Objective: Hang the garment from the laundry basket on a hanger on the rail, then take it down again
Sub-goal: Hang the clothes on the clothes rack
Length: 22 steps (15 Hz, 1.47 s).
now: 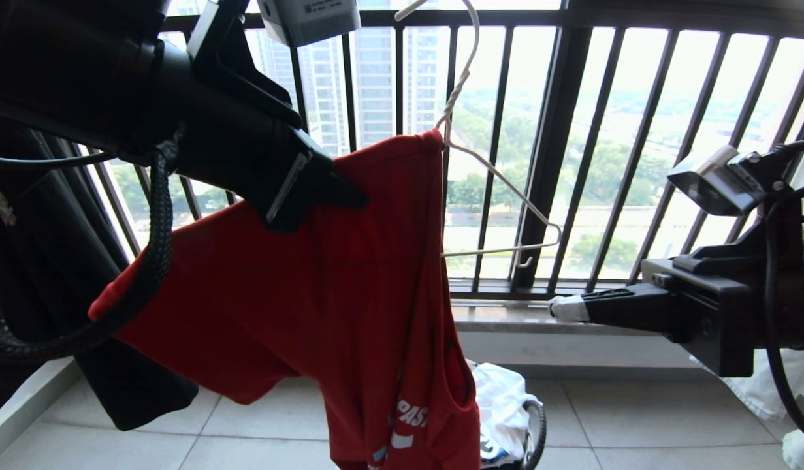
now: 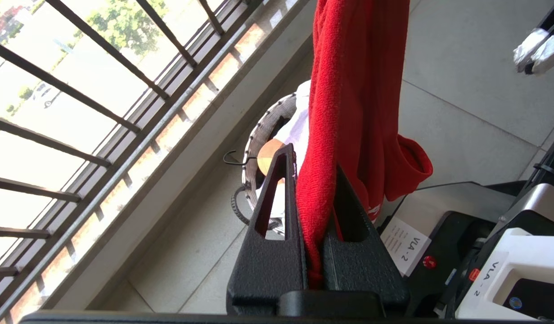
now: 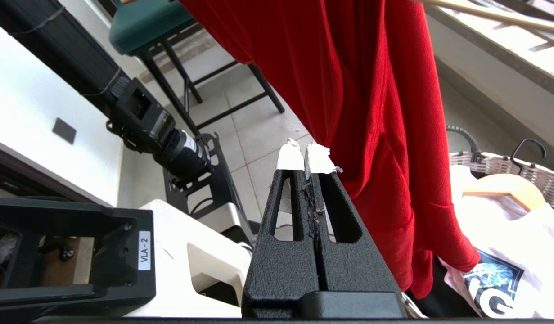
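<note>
pale floor tiles (image 1: 637, 418) meet a black railing (image 1: 558, 163) fronting hazy towers.

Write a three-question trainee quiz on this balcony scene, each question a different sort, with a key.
1. True or false: the right gripper is shut on the red T-shirt.
2. Multiple choice: the hanger's bare right-hand wire arm is
A. inside the shirt
B. sticking out of the shirt, uncovered
C. lying in the laundry basket
3. Fill in: the left gripper pinches a fold of the ____.

Key:
1. False. It is shut on nothing, clear of the cloth.
2. B. The shirt hangs from the hanger's neck and drapes to the left.
3. red T-shirt
</note>
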Available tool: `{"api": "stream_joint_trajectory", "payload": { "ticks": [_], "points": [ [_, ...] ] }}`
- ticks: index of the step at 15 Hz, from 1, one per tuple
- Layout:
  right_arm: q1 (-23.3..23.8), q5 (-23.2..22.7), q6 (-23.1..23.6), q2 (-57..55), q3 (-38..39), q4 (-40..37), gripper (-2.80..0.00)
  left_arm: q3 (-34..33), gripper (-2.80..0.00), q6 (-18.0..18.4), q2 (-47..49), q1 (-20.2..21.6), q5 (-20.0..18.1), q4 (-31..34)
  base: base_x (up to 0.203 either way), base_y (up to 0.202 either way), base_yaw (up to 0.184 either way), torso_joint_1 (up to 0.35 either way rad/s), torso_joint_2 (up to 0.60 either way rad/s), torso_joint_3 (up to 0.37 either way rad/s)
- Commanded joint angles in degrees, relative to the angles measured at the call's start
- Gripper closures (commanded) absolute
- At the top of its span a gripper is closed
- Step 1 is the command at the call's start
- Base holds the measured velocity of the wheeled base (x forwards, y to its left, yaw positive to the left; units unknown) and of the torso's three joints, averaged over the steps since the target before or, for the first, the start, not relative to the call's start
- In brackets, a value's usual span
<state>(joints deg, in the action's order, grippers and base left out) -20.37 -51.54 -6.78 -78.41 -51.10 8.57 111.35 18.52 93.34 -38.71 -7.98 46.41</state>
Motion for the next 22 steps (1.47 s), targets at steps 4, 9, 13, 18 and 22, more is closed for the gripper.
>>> {"api": "stream_joint_trajectory", "payload": {
  "ticks": [4, 9, 13, 18, 22],
  "points": [
    [-8.12, 9.61, -0.31, -6.08, 0.02, -0.75, 0.00, -0.43, 0.00, 0.20, -2.92, 2.32, -0.01, 0.16, 0.000, 0.000, 0.000, 0.000, 0.00, 0.000],
    [-13.26, 14.88, -3.74, -7.34, 0.14, -0.23, -2.80, -0.52, 0.00, 0.55, -2.81, 2.59, -0.01, 0.00, 0.000, 0.000, 0.000, 0.000, 0.00, 0.000],
    [-16.17, 17.55, -7.03, -8.75, 0.24, 1.80, -2.80, -0.52, 0.00, 0.73, -2.93, 2.59, -0.01, 0.00, 0.000, 0.000, 0.000, 0.000, 0.00, 0.000],
    [-16.20, 24.86, -10.25, -12.33, 1.62, 11.86, -2.80, -0.52, 0.00, 0.77, -3.46, 2.59, -0.01, 0.00, 0.000, 0.000, 0.000, 0.000, 0.00, 0.000],
    [-16.45, 26.12, -10.36, -14.35, 2.63, 16.30, -2.80, -0.52, 0.00, 0.91, -3.43, 2.59, -0.01, 0.00, 0.000, 0.000, 0.000, 0.000, 0.00, 0.000]
  ]
}}
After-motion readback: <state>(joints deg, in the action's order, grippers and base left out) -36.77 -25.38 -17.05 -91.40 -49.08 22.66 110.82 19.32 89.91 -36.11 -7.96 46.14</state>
